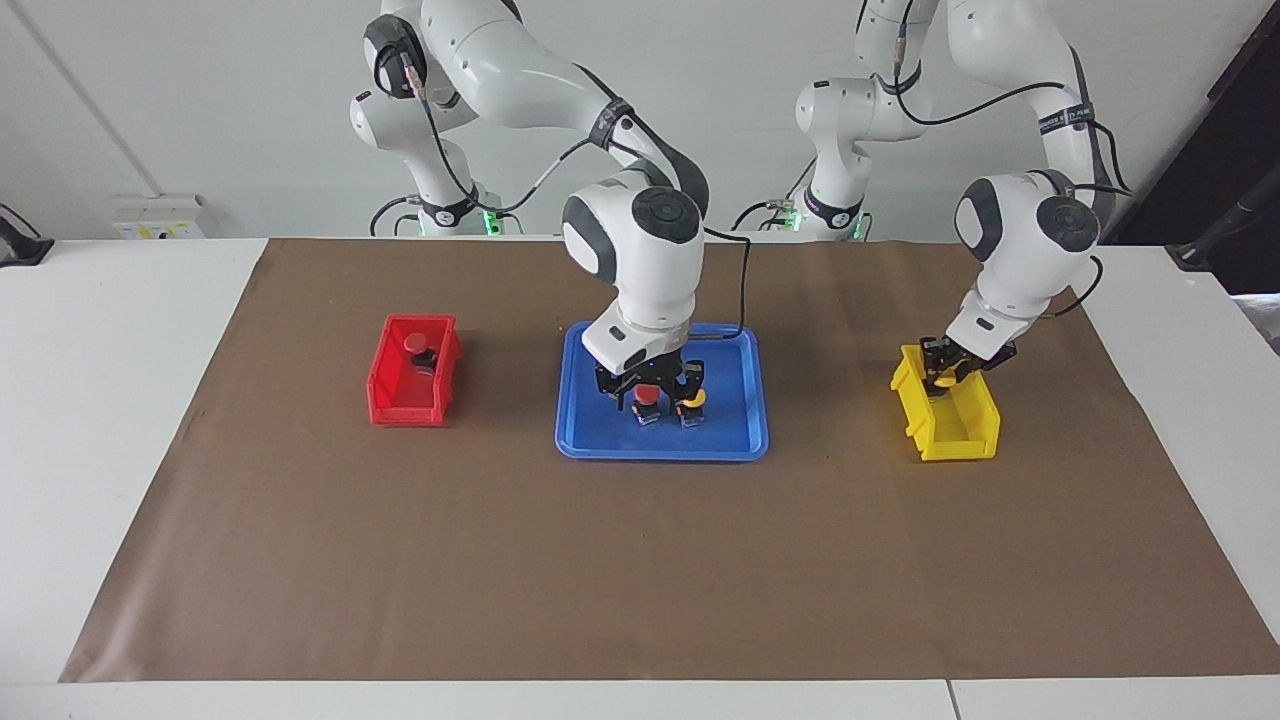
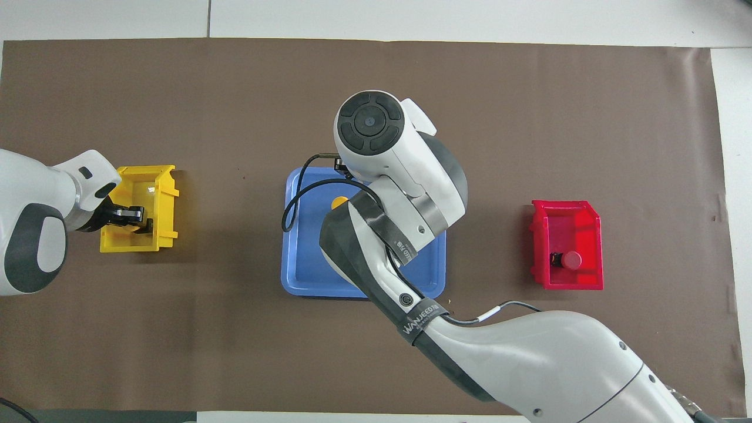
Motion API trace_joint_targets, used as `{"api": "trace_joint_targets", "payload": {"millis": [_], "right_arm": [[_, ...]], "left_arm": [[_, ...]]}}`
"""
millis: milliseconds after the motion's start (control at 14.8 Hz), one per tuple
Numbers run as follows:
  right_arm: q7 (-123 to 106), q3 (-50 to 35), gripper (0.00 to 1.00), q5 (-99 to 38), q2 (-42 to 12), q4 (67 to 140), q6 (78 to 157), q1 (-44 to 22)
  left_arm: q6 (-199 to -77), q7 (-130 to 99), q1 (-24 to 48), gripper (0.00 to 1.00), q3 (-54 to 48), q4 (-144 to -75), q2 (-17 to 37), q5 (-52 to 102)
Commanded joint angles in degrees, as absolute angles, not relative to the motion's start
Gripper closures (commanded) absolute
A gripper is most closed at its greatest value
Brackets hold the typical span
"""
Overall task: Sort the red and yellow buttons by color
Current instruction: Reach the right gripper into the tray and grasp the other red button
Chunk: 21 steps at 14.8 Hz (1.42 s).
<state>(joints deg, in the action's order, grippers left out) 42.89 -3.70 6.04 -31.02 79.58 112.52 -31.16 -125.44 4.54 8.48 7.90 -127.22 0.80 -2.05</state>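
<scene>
Reaching down toward the blue tray [image 1: 742, 440], the right gripper [image 1: 650, 392] had its fingers open well above a red button [image 1: 647, 400], with a yellow button [image 1: 690, 404] standing just beside it on the tray. The jaws had not yet closed, as far as the facing view showed. To do this step well, I judged the fingers should close squarely on the red button's dark base — low enough not to slip off the round cap — without nudging the yellow neighbour, then lift straight up before swinging toward the red bin [image 1: 396, 400].

That red bin, toward the right arm's end of the table, already held 1 red button [image 2: 571, 259] lying inside it. The left gripper [image 1: 942, 372] was in the mouth of the yellow bin [image 1: 950, 432], toward the left arm's end, with something yellow between its fingers; whether it gripped or had let go I could not tell.

A brown paper sheet [image 1: 640, 580] covered most of the white table [image 1: 100, 400], lying flat under tray and bins, and a plain white wall [image 1: 200, 100] stood at the robots' backs
</scene>
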Motion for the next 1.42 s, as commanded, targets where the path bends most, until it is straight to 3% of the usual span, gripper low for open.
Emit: {"api": "trace_joint_targets", "payload": {"millis": [0, 542, 746, 1085, 1153, 1220, 1356], "right_arm": [[42.9, -4.1, 0.26, 6.2, -28.0, 85.4, 115.2, -30.7], [42.7, -4.4, 0.26, 4.7, -25.8, 91.8, 119.7, -30.8], [42.7, -4.5, 0.26, 4.7, -25.1, 94.4, 121.5, -30.8], [42.7, -4.9, 0.26, 4.6, -24.3, 96.7, 123.8, -30.8], [42.7, -5.0, 0.26, 4.6, -24.3, 97.1, 123.9, -30.8], [42.7, -5.2, 0.26, 4.6, -24.2, 97.4, 123.9, -30.8], [42.8, -5.4, 0.28, 4.6, -24.2, 97.5, 123.9, -30.8]], "left_arm": [[-127.0, 4.9, 7.2, 0.69, 7.3, -129.6, -1.3, -3.5], [-127.1, 4.1, 7.1, 0.37, 7.2, -129.2, -1.1, -3.5], [-126.9, 4.0, 7.6, 0.35, 7.2, -128.3, -0.8, -3.5], [-118.5, 3.1, 7.9, 0.35, 6.8, -120.1, -0.2, -3.4], [-115.4, 3.2, 8.0, 0.28, 6.6, -117.2, -0.2, -3.4], [-112.9, 3.3, 9.2, 0.0, 6.5, -114.5, -0.3, -3.4], [-110.4, 3.7, 11.2, 0.0, 6.6, -111.8, -1.0, -3.4]]}}
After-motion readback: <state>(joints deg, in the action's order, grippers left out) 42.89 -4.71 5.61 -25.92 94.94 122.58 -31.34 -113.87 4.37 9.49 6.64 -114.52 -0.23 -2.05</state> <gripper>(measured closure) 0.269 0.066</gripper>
